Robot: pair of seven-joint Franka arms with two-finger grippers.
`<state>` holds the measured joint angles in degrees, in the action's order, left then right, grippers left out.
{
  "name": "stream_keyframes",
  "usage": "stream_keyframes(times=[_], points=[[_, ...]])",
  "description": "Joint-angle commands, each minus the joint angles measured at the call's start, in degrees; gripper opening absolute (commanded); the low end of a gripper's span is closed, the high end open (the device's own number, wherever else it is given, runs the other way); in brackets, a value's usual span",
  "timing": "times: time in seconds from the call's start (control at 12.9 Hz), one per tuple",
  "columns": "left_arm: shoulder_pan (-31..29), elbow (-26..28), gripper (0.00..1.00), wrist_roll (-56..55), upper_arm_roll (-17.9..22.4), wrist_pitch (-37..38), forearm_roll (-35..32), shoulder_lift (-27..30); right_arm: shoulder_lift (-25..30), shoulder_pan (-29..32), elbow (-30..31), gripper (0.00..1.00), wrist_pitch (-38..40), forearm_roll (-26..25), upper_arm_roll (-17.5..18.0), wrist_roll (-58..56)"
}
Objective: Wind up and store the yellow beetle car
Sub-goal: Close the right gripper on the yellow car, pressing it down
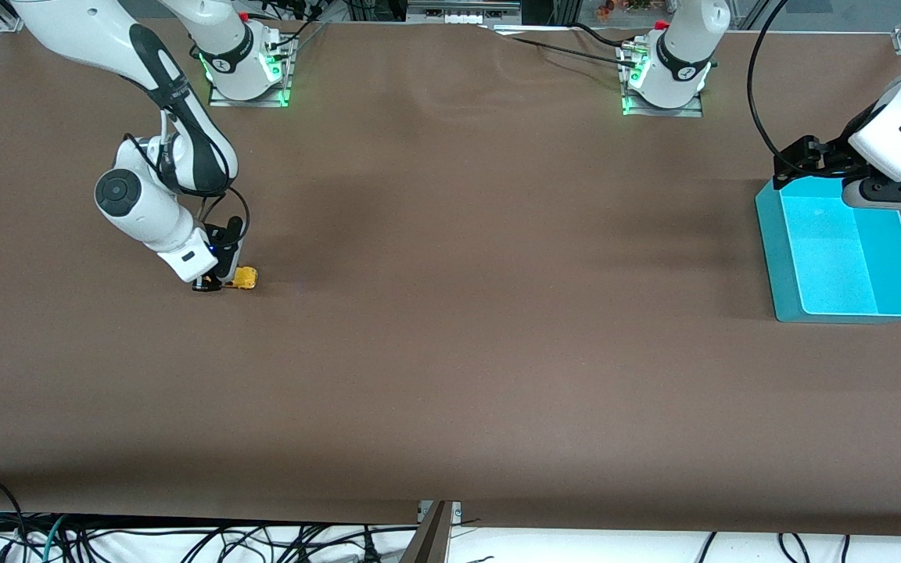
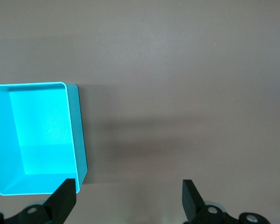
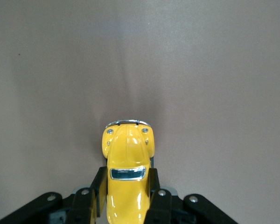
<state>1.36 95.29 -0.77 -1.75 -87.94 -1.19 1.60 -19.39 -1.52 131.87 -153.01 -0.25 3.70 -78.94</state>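
Observation:
The yellow beetle car (image 1: 245, 277) sits on the brown table near the right arm's end. In the right wrist view the yellow beetle car (image 3: 128, 165) lies between two black fingers (image 3: 98, 189) that press against both its sides. My right gripper (image 1: 222, 279) is down at the table and shut on the car; its arm hides part of the car in the front view. My left gripper (image 2: 129, 196) hangs open over the table beside the blue bin (image 2: 37, 140), nothing between its fingers (image 2: 65, 198). The left arm waits there.
A light blue open bin (image 1: 841, 254) stands at the left arm's end of the table, with nothing inside that I can see. Brown tabletop (image 1: 497, 313) stretches between the car and the bin. Cables hang below the table's front edge.

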Motion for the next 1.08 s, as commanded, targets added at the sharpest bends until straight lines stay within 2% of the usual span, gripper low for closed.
stream_keyframes(times=[0.0,0.23,1.01], points=[[-0.4,-1.7,1.0,-0.4,-0.3,1.1,1.1,-0.6,1.3,1.3,1.4,0.21,-0.5,-0.4,1.7,-1.4],[-0.4,-1.7,1.0,-0.5,-0.3,1.1,1.1,-0.6,0.8,1.3,0.8,0.21,-0.6,-0.2,3.5,-3.6],[-0.4,-1.7,1.0,-0.5,-0.3,1.1,1.1,-0.6,-3.6,4.3,0.4,0.21,-4.7,0.0,3.4,-6.4]])
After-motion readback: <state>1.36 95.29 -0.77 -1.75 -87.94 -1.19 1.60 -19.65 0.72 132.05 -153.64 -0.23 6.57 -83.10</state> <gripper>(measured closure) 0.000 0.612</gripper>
